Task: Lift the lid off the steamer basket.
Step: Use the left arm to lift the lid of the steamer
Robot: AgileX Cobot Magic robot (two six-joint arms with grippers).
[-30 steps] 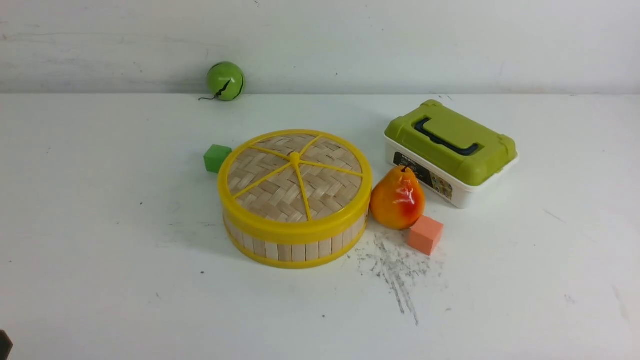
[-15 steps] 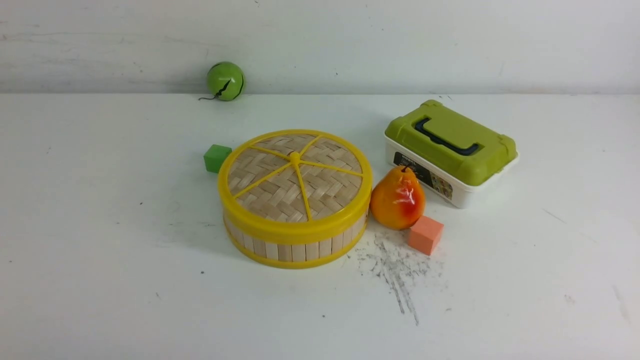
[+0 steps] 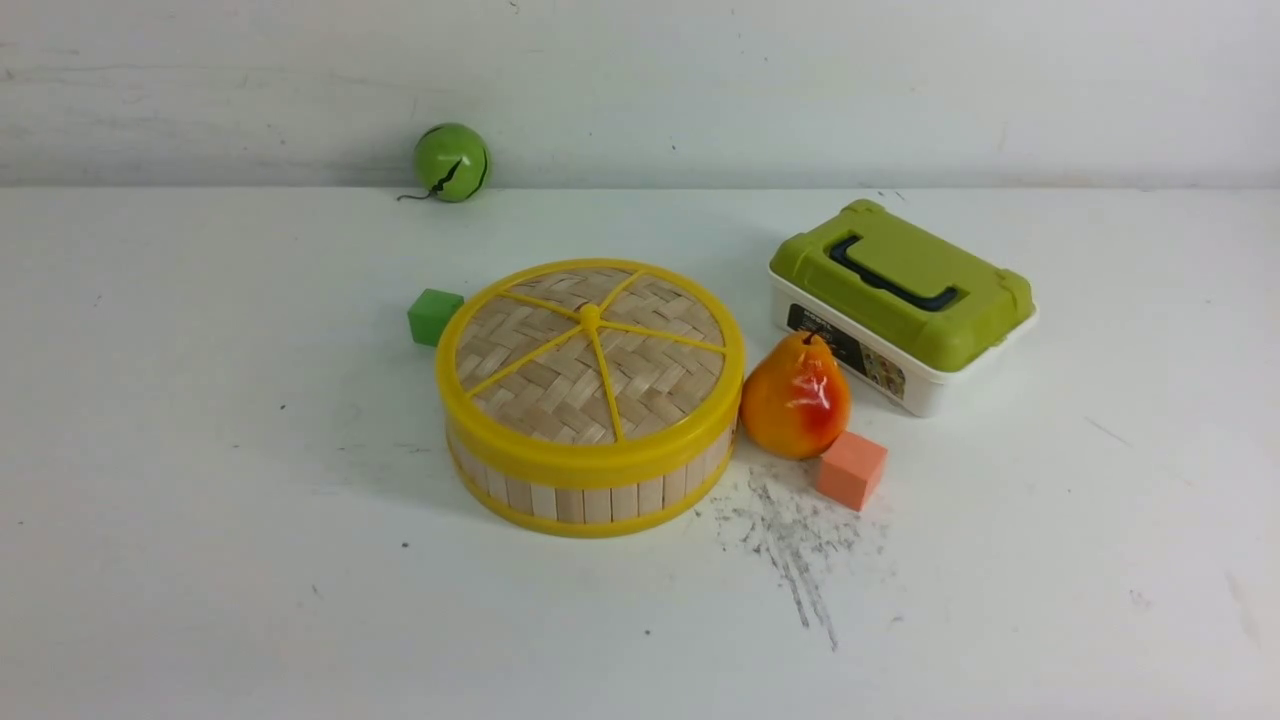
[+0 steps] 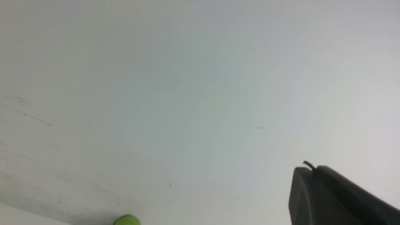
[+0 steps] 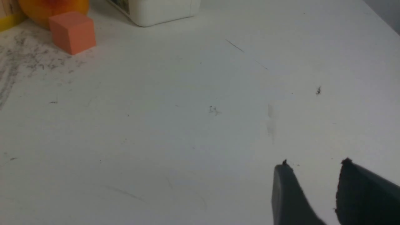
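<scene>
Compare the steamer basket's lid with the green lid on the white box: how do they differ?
Shape: the steamer lid is a round disc, the green box lid rectangular. Surface: the steamer lid is woven tan bamboo with yellow rim and spokes, the green box lid plain olive plastic. Grip: the steamer lid has a small central hub, the green box lid a dark flat handle. Both sit closed on their containers.
</scene>
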